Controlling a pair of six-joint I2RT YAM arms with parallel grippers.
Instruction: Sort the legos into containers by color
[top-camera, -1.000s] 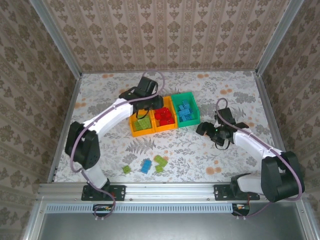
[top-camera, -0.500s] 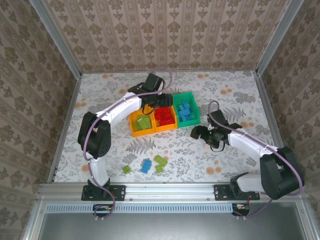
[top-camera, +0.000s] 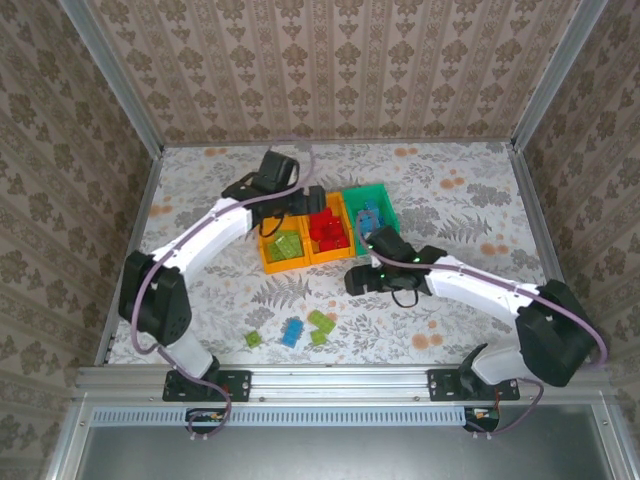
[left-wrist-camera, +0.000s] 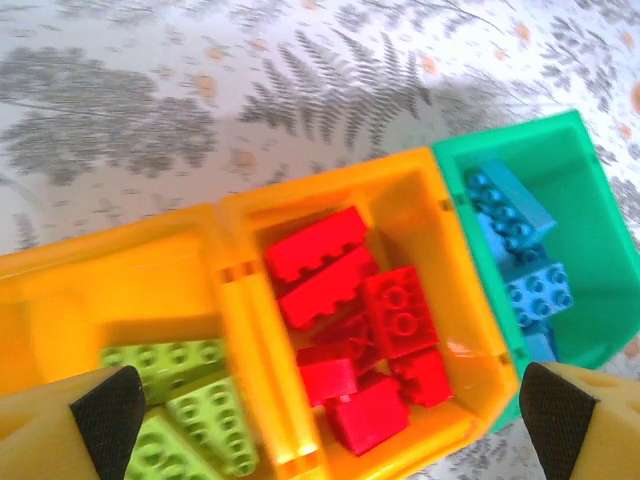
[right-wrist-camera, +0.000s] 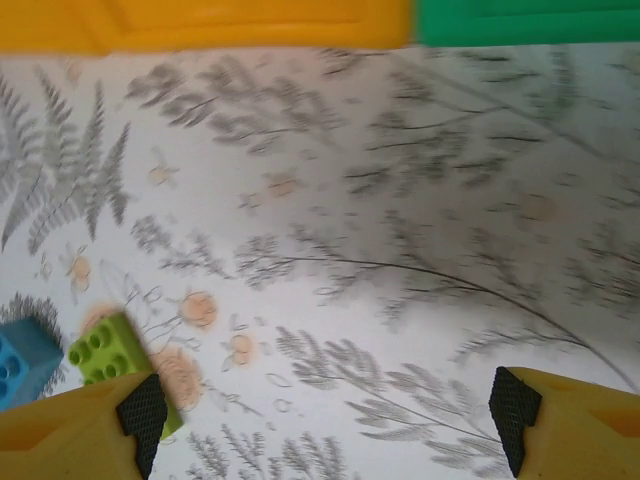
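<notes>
Three containers stand side by side. The left orange bin (top-camera: 283, 250) holds lime green legos (left-wrist-camera: 170, 400), the middle orange bin (top-camera: 329, 236) holds red legos (left-wrist-camera: 370, 320), and the green bin (top-camera: 373, 216) holds blue legos (left-wrist-camera: 520, 250). My left gripper (top-camera: 312, 203) hangs open over the red bin with nothing between its fingers; in the wrist view the left gripper (left-wrist-camera: 328, 420) spans that bin. My right gripper (top-camera: 356, 281) is open and empty, low over the table in front of the bins. Ahead of the right gripper (right-wrist-camera: 328, 410), a loose green lego (right-wrist-camera: 105, 350) and a blue lego (right-wrist-camera: 20, 365) lie at its left.
Loose legos lie on the near table: a green one (top-camera: 254, 339), a blue one (top-camera: 292, 332) and two green ones (top-camera: 321, 325). The bins' front walls (right-wrist-camera: 200, 25) run along the top of the right wrist view. Patterned walls enclose the table.
My left gripper went from partly open to wide open above the red bin. The right arm swung left across the table, from beside the green bin to in front of the bins.
</notes>
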